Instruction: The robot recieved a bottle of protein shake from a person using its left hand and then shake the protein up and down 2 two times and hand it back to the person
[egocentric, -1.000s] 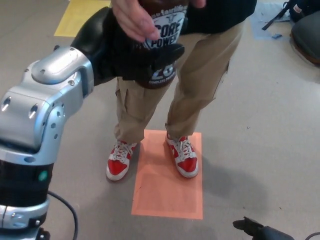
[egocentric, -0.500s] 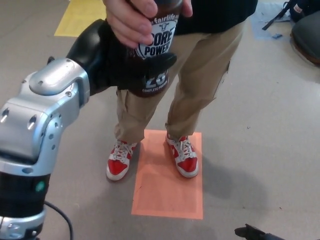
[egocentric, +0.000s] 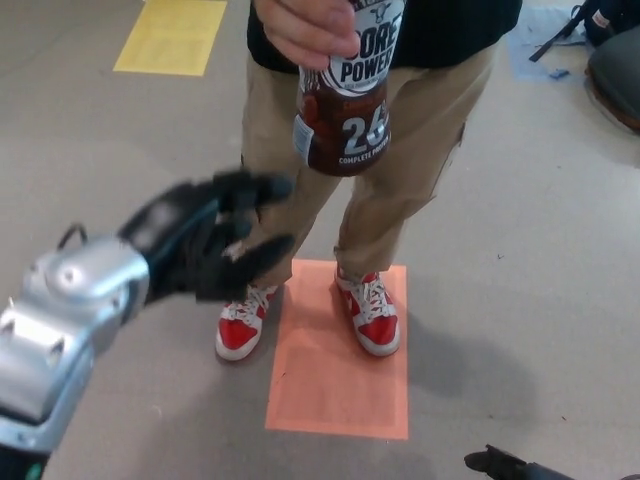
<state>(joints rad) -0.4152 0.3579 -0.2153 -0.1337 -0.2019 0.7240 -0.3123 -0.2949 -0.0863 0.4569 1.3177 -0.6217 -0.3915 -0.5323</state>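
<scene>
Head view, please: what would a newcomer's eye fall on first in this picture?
First, the dark brown protein shake bottle with its white label, held at top centre by a person's hand. Next, the robot's black left hand, open and empty, at lower left, below and apart from the bottle. Then the person's red and white sneakers by the orange floor square.

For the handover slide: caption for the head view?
Left hand open and empty below the protein shake bottle, held by the person's hand.

Orange floor patch under red sneaker; yellow floor patch far left.
</scene>
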